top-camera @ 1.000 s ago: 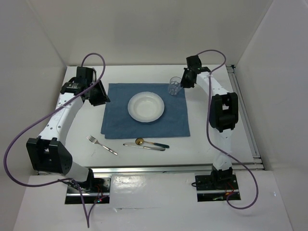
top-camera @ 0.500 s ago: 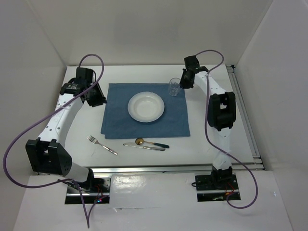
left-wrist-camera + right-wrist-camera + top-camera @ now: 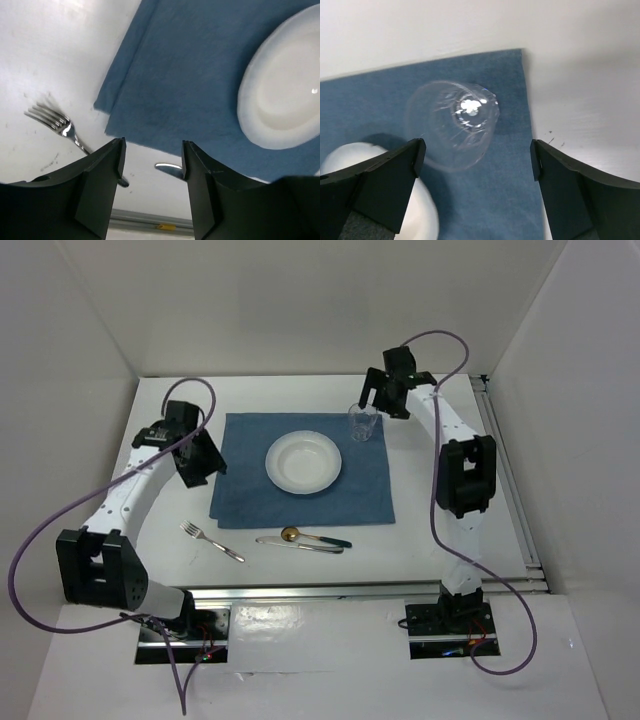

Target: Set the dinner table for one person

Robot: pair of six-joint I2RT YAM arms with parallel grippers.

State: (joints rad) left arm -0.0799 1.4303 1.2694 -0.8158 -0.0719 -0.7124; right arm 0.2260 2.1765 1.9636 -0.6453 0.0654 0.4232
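Dinner table (image 3: 420, 530) inside white walls (image 3: 300, 300) carries a blue placemat (image 3: 250, 490); left hand (image 3: 152, 147), right hand (image 3: 477, 147) gape

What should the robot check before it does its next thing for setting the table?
1. Glass upright on the far right corner of the blue placemat: ok.
2. Right hand open, not gripping the glass: ok.
3. Right hand fully clear of the glass rim: cannot tell.
4. White plate in the middle of the placemat: ok.
5. Left hand open and empty, ready to pick something up: ok.
6. Fork, knife and spoon placed beside the plate: not ok. They lie on the bare dinner table, in front of the placemat.
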